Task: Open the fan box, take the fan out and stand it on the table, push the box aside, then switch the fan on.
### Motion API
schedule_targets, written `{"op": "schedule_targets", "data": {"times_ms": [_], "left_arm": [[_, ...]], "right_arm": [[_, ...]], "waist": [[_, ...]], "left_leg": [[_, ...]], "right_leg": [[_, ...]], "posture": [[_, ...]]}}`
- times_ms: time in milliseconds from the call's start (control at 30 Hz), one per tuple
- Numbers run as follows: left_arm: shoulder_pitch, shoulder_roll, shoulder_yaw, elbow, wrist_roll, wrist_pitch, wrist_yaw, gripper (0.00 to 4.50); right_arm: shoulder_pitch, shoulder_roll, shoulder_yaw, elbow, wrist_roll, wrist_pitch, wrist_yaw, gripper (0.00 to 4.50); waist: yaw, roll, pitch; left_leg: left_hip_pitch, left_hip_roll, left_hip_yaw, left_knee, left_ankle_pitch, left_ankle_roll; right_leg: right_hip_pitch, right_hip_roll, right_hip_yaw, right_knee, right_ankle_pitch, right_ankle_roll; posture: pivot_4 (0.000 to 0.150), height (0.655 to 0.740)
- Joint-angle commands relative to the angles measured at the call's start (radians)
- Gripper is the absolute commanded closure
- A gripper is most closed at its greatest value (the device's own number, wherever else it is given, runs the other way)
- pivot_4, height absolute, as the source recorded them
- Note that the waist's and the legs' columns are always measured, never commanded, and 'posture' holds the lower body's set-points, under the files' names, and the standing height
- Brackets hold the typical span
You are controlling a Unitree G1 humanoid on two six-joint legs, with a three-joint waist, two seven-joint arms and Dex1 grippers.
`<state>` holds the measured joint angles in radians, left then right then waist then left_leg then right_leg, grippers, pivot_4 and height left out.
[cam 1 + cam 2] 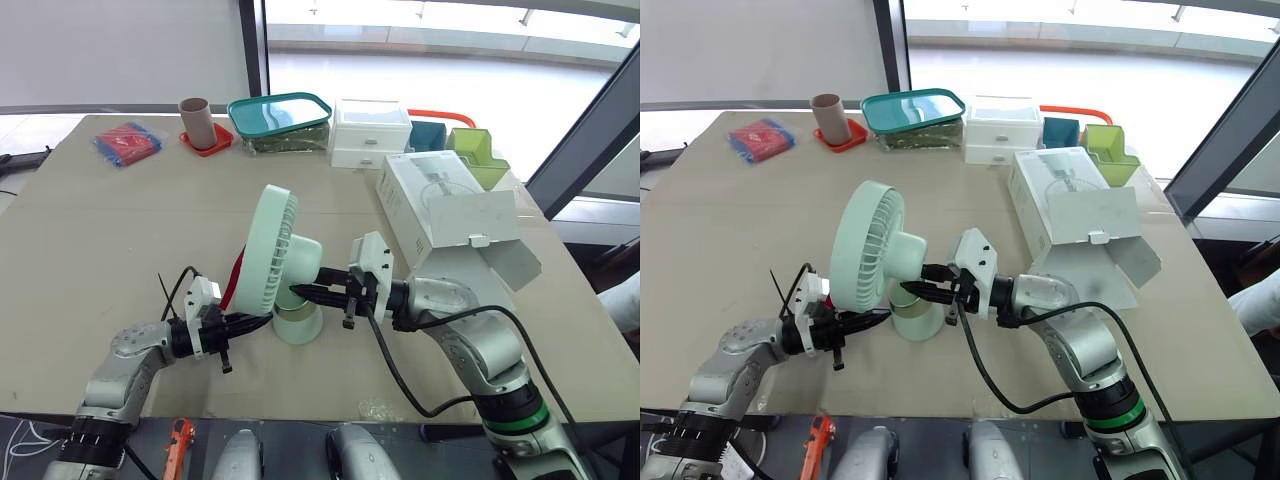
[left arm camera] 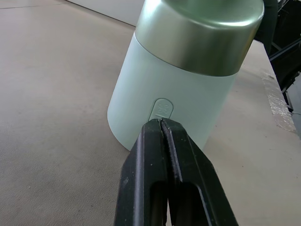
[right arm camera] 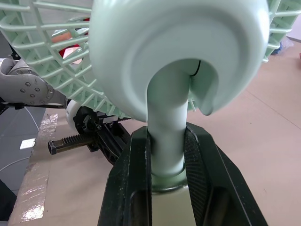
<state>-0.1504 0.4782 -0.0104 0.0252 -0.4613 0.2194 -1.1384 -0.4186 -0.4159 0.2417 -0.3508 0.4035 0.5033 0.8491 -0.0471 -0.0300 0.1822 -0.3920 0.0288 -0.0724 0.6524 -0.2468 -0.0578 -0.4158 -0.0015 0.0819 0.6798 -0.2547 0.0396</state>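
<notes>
The mint-green fan stands upright on the table, its grille tilted to face left. My right gripper is shut on the fan's neck, one finger on each side just above the base. My left gripper is shut with nothing held. Its tips press against the oval power button low on the fan's base. The white fan box lies to the right behind my right arm, its end flap hanging open.
Along the table's far edge stand a brown cup on a red coaster, a teal-lidded container, white drawers, and teal and green bins. A blue-and-red packet lies far left. An orange tool sits below the near edge.
</notes>
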Motion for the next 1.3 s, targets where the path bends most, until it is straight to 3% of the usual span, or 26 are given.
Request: {"op": "schedule_targets", "data": {"times_ms": [33,567,833,867,967,1000,1033,1100,1167,1200,1233,1267,1300], "left_arm": [[-0.042,-0.029,-0.025,-0.044,-0.013,-0.017,-0.006,4.37],[-0.047,-0.025,-0.013,-0.039,-0.007,-0.019,-0.012,4.37],[-0.015,0.025,0.089,-0.081,-0.052,0.001,0.02,4.37],[-0.005,0.038,0.109,-0.081,-0.06,0.003,0.021,3.86],[0.015,0.061,0.136,-0.081,-0.064,0.002,0.022,3.53],[0.018,0.063,0.139,-0.079,-0.063,0.0,0.023,2.98],[0.018,0.062,0.142,-0.076,-0.06,-0.011,0.027,2.76],[0.022,0.065,0.147,-0.07,-0.059,-0.022,0.031,1.85],[0.023,0.067,0.152,-0.065,-0.059,-0.023,0.032,1.52],[0.026,0.068,0.159,-0.064,-0.059,-0.025,0.035,1.09],[0.027,0.067,0.164,-0.062,-0.058,-0.027,0.039,0.68],[0.03,0.066,0.173,-0.06,-0.057,-0.034,0.046,0.68],[0.033,0.066,0.18,-0.059,-0.058,-0.039,0.051,0.3]], "right_arm": [[0.017,-0.008,0.049,-0.022,-0.013,0.018,0.01,4.1],[0.016,-0.011,0.052,-0.015,-0.016,0.015,0.019,4.1],[-0.013,-0.011,-0.009,0.028,0.004,0.009,0.017,4.1],[-0.018,-0.012,-0.009,0.036,0.002,0.005,0.021,3.09],[-0.029,-0.013,-0.007,0.055,-0.003,-0.004,0.027,2.7],[-0.031,-0.012,-0.008,0.055,-0.003,-0.004,0.027,2.12],[-0.033,-0.012,-0.011,0.057,0.0,-0.004,0.029,1.9],[-0.038,-0.012,-0.013,0.062,0.001,-0.006,0.033,0.79],[-0.042,-0.017,-0.011,0.07,0.001,-0.011,0.043,0.35],[-0.044,-0.018,-0.011,0.07,0.001,-0.01,0.044,0.01],[-0.045,-0.02,-0.011,0.071,0.001,-0.01,0.046,0.0],[-0.047,-0.023,-0.014,0.068,0.003,-0.007,0.048,0.0],[-0.049,-0.027,-0.018,0.064,0.005,-0.004,0.05,0.0]], "waist": [[0.0,0.0,0.0],[0.0,0.0,0.0],[0.0,0.0,0.0],[0.0,0.0,0.0],[-0.002,0.0,0.0],[-0.004,0.0,0.0],[-0.005,0.0,0.0],[-0.004,0.0,0.0],[-0.003,0.0,0.0],[-0.002,0.0,0.0],[-0.002,0.0,0.0],[-0.002,0.0,0.0],[-0.001,0.0,0.0]], "left_leg": [[0.0,0.0,0.0,0.0,0.0,0.0],[0.0,0.0,0.0,0.0,0.0,0.0],[0.0,0.0,0.0,0.0,0.0,0.0],[0.0,0.0,0.0,0.0,0.0,0.0],[0.001,0.001,0.0,0.0,0.0,0.0],[0.001,0.001,0.0,0.0,0.0,0.0],[0.001,0.002,0.0,0.0,0.0,0.0],[0.001,0.002,0.0,-0.001,0.0,0.0],[0.001,0.002,0.0,-0.001,0.0,0.0],[0.0,0.002,0.0,0.0,0.0,0.0],[0.0,0.002,0.0,0.0,0.0,0.0],[0.0,0.001,0.0,0.0,0.0,0.0],[0.0,0.001,0.0,0.0,0.0,0.0]], "right_leg": [[0.0,0.0,0.0,0.0,0.0,0.0],[0.0,0.0,0.0,0.0,0.0,0.0],[0.0,0.0,0.0,0.0,0.0,0.0],[0.0,0.0,0.0,0.0,0.0,0.0],[0.0,0.0,0.0,0.0,0.0,0.0],[0.0,0.001,0.0,0.0,0.0,0.0],[0.0,0.002,0.0,0.0,0.0,0.0],[0.0,0.002,0.0,0.0,0.0,0.0],[0.0,0.002,0.0,0.0,0.0,0.0],[0.0,0.002,0.0,0.0,0.0,0.0],[0.0,0.002,0.0,0.0,0.0,0.0],[0.0,0.002,0.0,0.0,0.0,0.0],[0.0,0.001,0.0,0.0,0.0,0.0]], "posture": [[0.15,0.74],[0.15,0.74],[0.15,0.74],[0.15,0.74],[0.15,0.74],[0.15,0.74],[0.15,0.74],[0.15,0.74],[0.15,0.74],[0.15,0.74],[0.15,0.74],[0.15,0.74],[0.15,0.74]]}}
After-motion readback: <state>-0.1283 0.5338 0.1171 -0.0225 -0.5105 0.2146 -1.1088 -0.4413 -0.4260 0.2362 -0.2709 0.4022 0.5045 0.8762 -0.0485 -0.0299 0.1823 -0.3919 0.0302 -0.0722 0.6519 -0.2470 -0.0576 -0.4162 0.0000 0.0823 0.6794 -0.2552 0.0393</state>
